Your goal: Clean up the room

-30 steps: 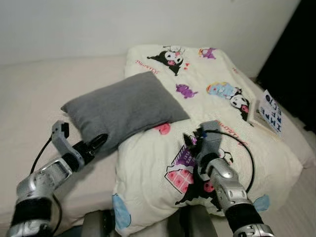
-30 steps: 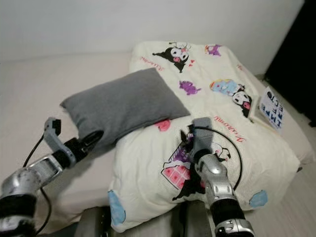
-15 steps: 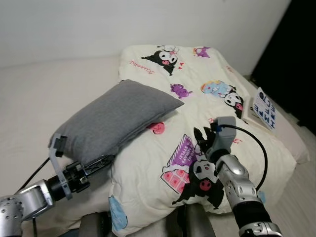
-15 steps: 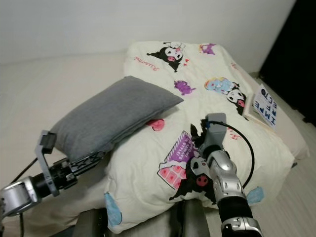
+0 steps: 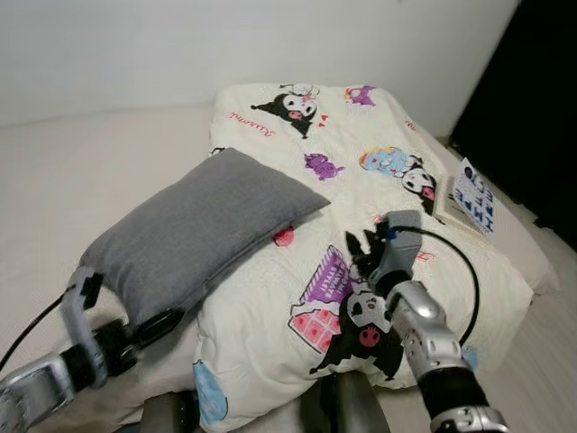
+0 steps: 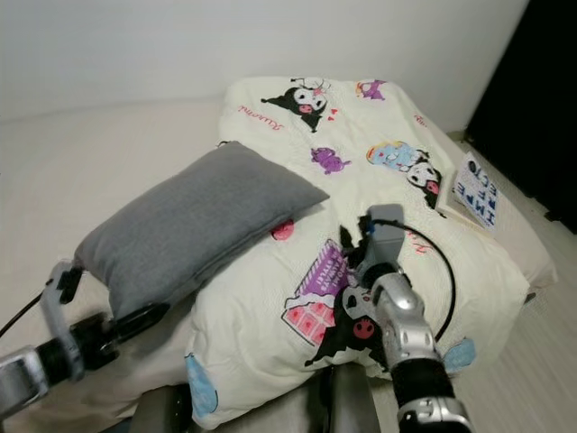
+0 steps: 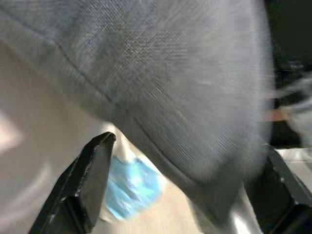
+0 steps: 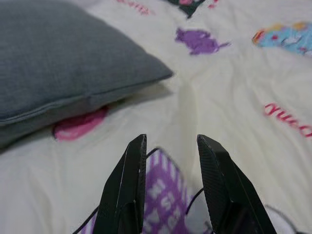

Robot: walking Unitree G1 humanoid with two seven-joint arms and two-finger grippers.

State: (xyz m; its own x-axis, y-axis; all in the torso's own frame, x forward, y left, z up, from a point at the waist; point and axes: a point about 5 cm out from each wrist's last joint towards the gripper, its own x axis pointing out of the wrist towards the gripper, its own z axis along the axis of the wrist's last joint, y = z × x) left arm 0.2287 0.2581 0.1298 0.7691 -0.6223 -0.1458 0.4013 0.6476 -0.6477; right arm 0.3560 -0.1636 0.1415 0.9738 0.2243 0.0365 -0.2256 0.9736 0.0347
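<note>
A grey pillow (image 5: 198, 230) lies slanted across the bare mattress (image 5: 81, 171) and the left edge of a cream cartoon-print duvet (image 5: 361, 135). My left gripper (image 5: 155, 325) is low at the near left, at the pillow's near corner. In the left wrist view its fingers (image 7: 92, 180) stand wide open with the blurred pillow (image 7: 161, 83) between and ahead of them. My right gripper (image 5: 358, 251) hovers over the middle of the duvet, open and empty. The right wrist view shows the pillow's far corner (image 8: 63, 73) just beyond it.
A book (image 5: 471, 197) with a blue-lettered cover lies on the duvet's right edge. A dark opening (image 5: 532, 108) stands to the right of the bed, and a white wall (image 5: 180, 45) runs behind it. The duvet hangs over the near edge of the bed.
My left arm has drawn back toward the near left, staying at the pillow's near corner. The right gripper stays over the duvet. The camera has shifted a little.
</note>
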